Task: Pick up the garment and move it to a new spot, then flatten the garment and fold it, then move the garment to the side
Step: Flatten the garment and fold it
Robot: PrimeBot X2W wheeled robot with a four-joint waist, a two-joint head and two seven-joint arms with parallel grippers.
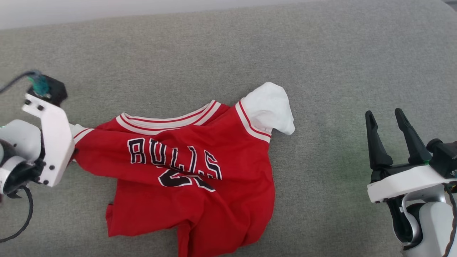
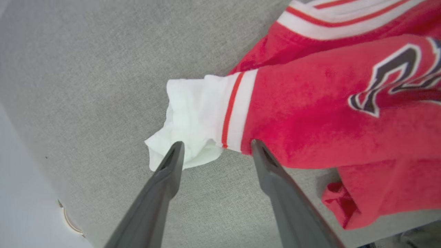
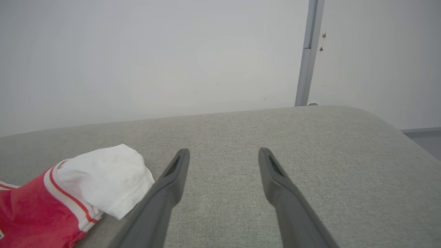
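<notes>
- Left tool point(image 2: 216, 144) has its two dark fingers apart. They clamp nothing, and their tips stand just at the crumpled end of the white left sleeve point(image 2: 187, 113).
- Right tool point(image 1: 385, 117) is also wide apart and holds nothing. It hovers over bare cloth, well apart from the other white sleeve point(image 1: 269, 107).
- The large red jersey T-shirt with white sleeves and striped neck trim point(image 1: 200, 178) lies on the grey fabric-covered tabletop point(image 1: 321, 53), left of the middle in the head view, with the black print facing up.
- I judge that the flattening is in hand but not finished: the body has deep creases across the print, the lower edge is bunched, and both sleeves are crumpled.
- Whether the shirt is already at its new spot, I cannot tell.
- No fold is made yet, and moving it to the side is also left.
</notes>
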